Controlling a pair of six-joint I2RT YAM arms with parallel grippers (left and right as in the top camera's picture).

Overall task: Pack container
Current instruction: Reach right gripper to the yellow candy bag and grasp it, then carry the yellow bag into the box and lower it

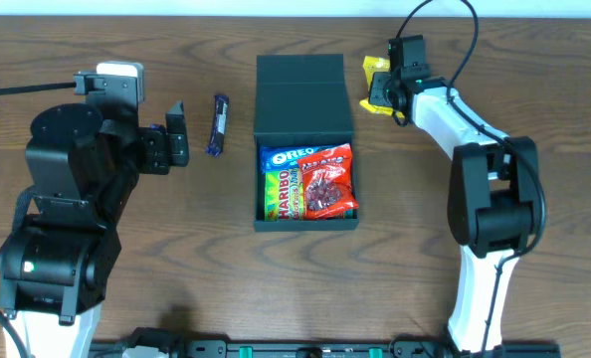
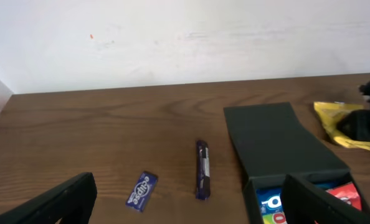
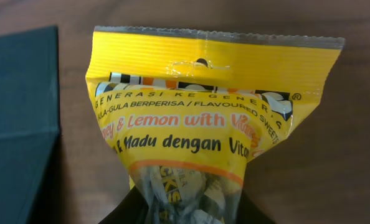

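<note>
The right gripper (image 3: 185,214) pinches the lower end of a yellow sweet packet (image 3: 213,106). The container (image 3: 20,124) lies just beside it.

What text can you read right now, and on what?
"OREO": blue packet in the container.
"HARIBO": striped packet beside it.
"GULA-GULA BERPERISA / FLAVOURED", "Lemon with", "Madu dengan": yellow packet.
"eclipse", probably: small blue pack.
Red packet, dark bar: too blurred.
</note>
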